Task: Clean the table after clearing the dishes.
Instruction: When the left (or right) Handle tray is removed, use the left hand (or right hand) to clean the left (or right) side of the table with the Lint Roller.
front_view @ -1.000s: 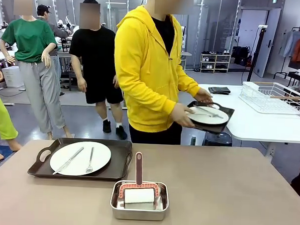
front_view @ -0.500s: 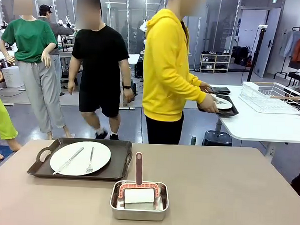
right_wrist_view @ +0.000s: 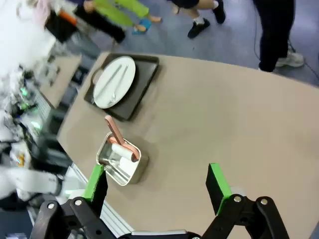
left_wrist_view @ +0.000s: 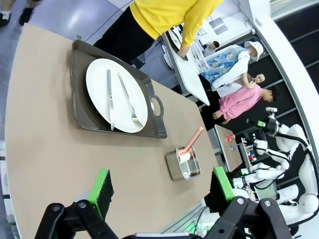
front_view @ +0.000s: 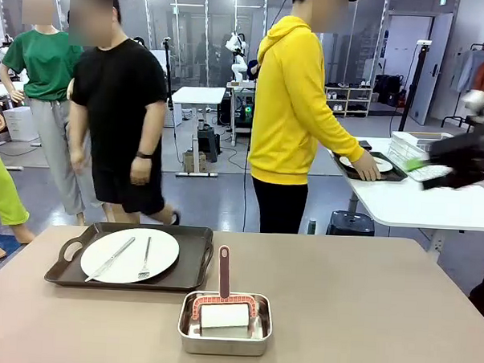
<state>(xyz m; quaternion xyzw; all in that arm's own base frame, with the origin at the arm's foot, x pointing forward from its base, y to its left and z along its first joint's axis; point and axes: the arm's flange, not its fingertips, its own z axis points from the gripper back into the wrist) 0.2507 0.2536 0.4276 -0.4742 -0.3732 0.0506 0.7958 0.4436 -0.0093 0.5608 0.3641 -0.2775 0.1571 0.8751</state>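
Two pincers of mine, left (left_wrist_view: 162, 188) and right (right_wrist_view: 155, 185), face the table (front_view: 365, 307) with jaws spread wide and nothing between them. Nearest my edge sits a small steel pan (front_view: 224, 335) with a pink-handled roller (front_view: 223, 301) lying in it. Just behind it, toward my left, a dark tray (front_view: 192, 261) carries a white plate (front_view: 129, 255) with a knife (front_view: 110, 258) and a fork (front_view: 145, 258) on it. Farther off, a person in a yellow hoodie (front_view: 298, 103) has a hand (front_view: 368, 172) on a second tray (front_view: 396, 175) holding another plate (front_view: 381, 164), on the white table (front_view: 418, 207).
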